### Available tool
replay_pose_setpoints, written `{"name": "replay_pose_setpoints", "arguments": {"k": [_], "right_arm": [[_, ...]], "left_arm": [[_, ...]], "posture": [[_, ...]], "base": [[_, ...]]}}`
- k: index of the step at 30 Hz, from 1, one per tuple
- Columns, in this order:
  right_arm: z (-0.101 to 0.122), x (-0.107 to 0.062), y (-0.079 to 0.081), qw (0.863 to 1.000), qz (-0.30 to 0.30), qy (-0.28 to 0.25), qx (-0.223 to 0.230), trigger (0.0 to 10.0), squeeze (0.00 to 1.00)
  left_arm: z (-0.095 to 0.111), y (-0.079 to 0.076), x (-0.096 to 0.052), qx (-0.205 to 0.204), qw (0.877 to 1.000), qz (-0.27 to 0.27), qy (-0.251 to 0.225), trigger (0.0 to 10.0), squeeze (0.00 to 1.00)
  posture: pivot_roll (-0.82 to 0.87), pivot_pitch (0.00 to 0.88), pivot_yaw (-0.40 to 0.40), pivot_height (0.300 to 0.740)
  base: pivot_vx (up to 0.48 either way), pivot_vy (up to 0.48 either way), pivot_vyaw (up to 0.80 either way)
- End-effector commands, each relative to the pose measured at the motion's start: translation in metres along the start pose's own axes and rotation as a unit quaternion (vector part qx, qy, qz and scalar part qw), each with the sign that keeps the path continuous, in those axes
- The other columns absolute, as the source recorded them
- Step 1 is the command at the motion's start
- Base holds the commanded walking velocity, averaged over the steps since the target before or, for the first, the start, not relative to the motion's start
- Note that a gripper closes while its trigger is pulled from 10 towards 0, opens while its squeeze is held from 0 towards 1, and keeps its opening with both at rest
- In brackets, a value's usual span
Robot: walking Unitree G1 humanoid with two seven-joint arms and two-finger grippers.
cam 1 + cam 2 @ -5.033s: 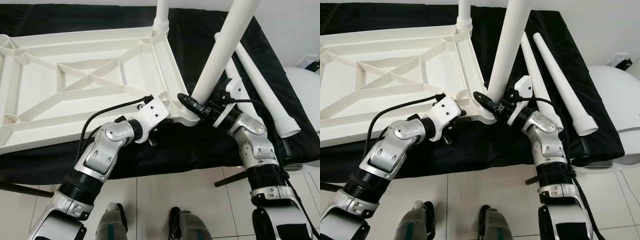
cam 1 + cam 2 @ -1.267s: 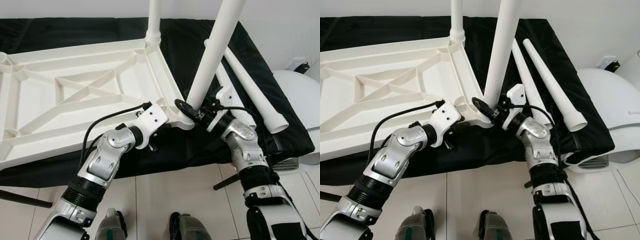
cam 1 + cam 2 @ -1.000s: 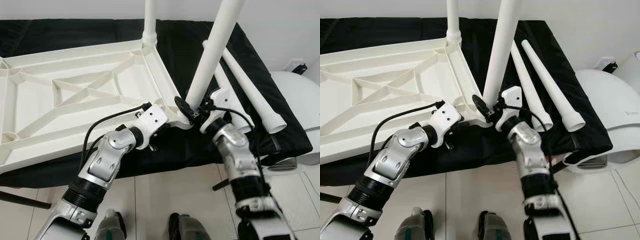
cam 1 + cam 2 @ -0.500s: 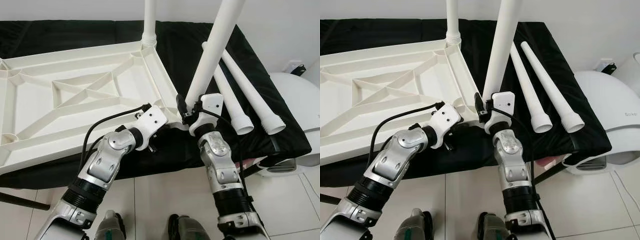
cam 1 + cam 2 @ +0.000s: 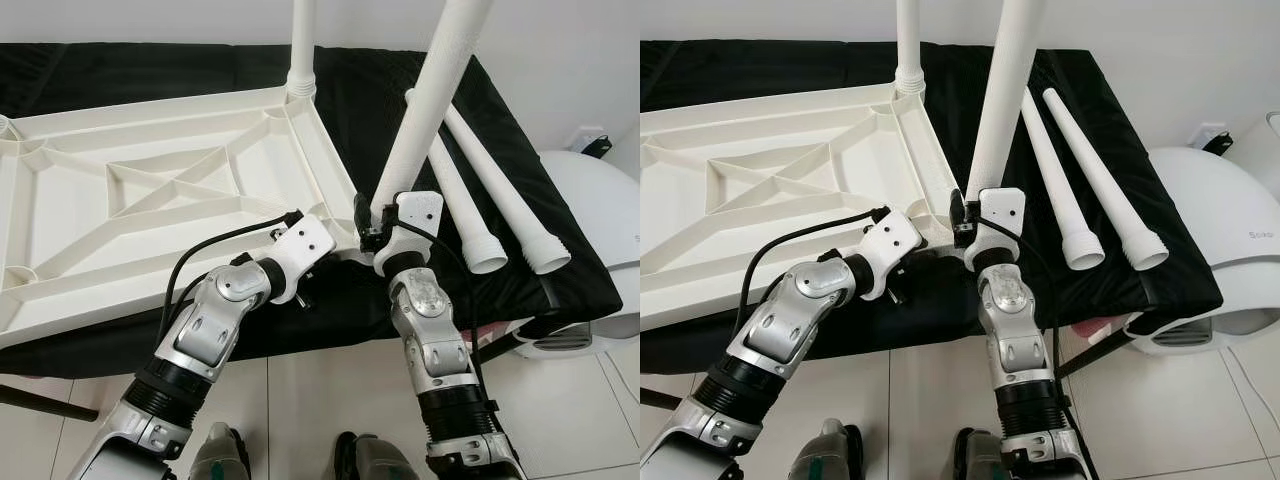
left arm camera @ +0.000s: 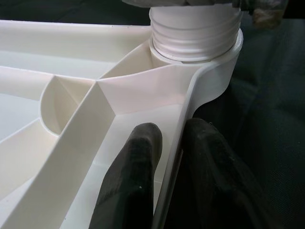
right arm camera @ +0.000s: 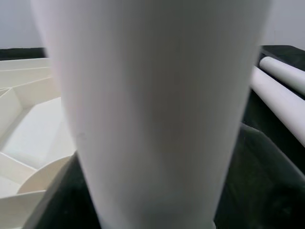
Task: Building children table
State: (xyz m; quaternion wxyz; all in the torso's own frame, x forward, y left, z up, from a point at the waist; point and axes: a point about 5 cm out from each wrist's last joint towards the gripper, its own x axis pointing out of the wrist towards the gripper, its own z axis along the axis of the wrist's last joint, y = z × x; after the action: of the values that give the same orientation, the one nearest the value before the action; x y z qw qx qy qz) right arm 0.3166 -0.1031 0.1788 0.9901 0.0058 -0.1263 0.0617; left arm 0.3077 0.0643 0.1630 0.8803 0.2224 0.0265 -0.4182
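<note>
The right arm has swung in under the leg [image 5: 420,120]. The left gripper [image 6: 164,157] is clamped on the tabletop [image 5: 150,190] rim beside its near right corner socket. The right gripper [image 5: 372,232] hugs the upright leg's base there; finger state unclear.

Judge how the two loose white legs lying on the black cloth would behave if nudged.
The loose legs are round and tapered, so they would probably roll, curving toward their narrow ends. They look like hollow rigid plastic with open flared ends, so likely light and stiff. The soft black cloth might slow them a little.
</note>
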Motion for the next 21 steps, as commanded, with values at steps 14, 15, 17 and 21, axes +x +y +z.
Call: {"name": "replay_pose_setpoints", "arguments": {"k": [14, 15, 17, 21], "right_arm": [[0.010, 0.011, -0.039, 0.988, 0.154, -0.013, 0.001, 10.0, 0.58], [0.011, 0.013, -0.044, 0.983, 0.183, -0.009, 0.006, 10.0, 0.00], [0.011, 0.015, -0.049, 0.975, 0.222, 0.002, 0.012, 10.0, 0.00], [0.011, 0.017, -0.057, 0.950, 0.310, 0.018, 0.025, 10.0, 0.00]], "left_arm": [[-0.005, -0.005, 0.000, -0.001, 1.000, -0.010, 0.012, 10.0, 0.00], [-0.004, -0.005, 0.000, 0.000, 1.000, -0.011, 0.011, 10.0, 0.00], [-0.004, -0.005, 0.001, -0.001, 1.000, -0.011, 0.011, 10.0, 0.00], [-0.004, -0.005, 0.001, -0.001, 1.000, -0.010, 0.010, 10.0, 0.00]], "posture": [[0.05, 0.111, -0.038, 0.740], [0.04, 0.112, -0.038, 0.740], [0.05, 0.113, -0.038, 0.740], [0.04, 0.116, -0.036, 0.740]], "base": [[0.000, 0.000, 0.00], [0.000, 0.000, 0.00], [0.000, 0.000, 0.00], [0.000, 0.000, 0.00]]}}
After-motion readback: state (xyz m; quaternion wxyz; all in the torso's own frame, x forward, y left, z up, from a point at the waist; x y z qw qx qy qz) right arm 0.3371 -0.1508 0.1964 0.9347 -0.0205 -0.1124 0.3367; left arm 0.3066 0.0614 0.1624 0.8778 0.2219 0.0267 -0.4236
